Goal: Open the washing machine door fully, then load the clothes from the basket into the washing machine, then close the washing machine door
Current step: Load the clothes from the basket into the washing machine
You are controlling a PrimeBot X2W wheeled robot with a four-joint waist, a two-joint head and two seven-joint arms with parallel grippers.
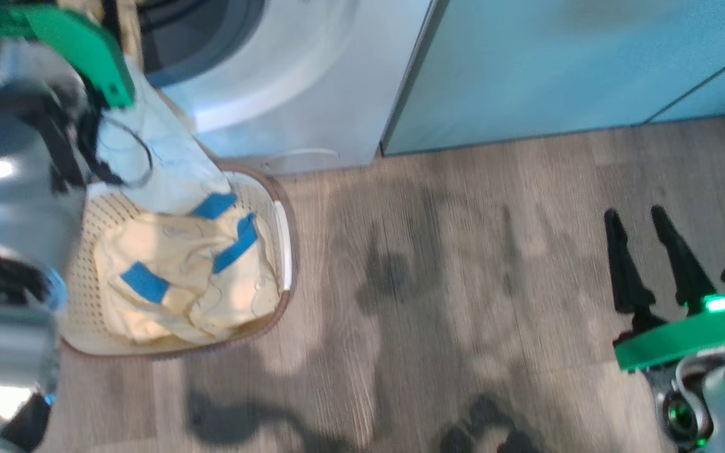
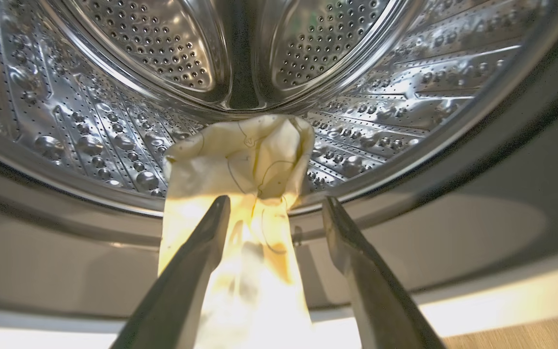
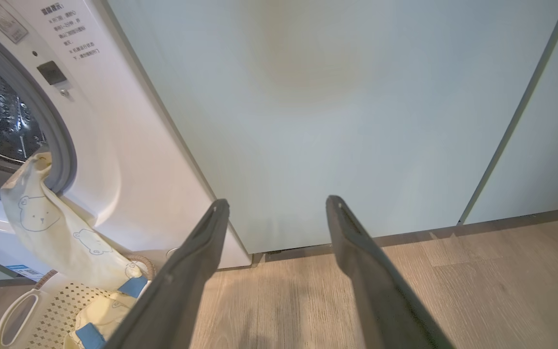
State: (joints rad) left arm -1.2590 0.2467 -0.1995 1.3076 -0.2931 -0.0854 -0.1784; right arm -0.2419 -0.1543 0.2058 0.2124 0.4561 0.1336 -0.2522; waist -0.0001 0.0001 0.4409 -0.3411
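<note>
Clothes [image 3: 56, 228] trailing from washing machine [image 3: 114, 121] to basket [image 3: 49, 310], label [image 3: 73, 36] illegible

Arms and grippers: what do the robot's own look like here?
The left gripper and right gripper each have two long, dark, tapering fingers. Behind the right one sits a bright green plate with a small lit green light. The left arm is glossy silver-grey, with a green cover and looping black cables.
</note>
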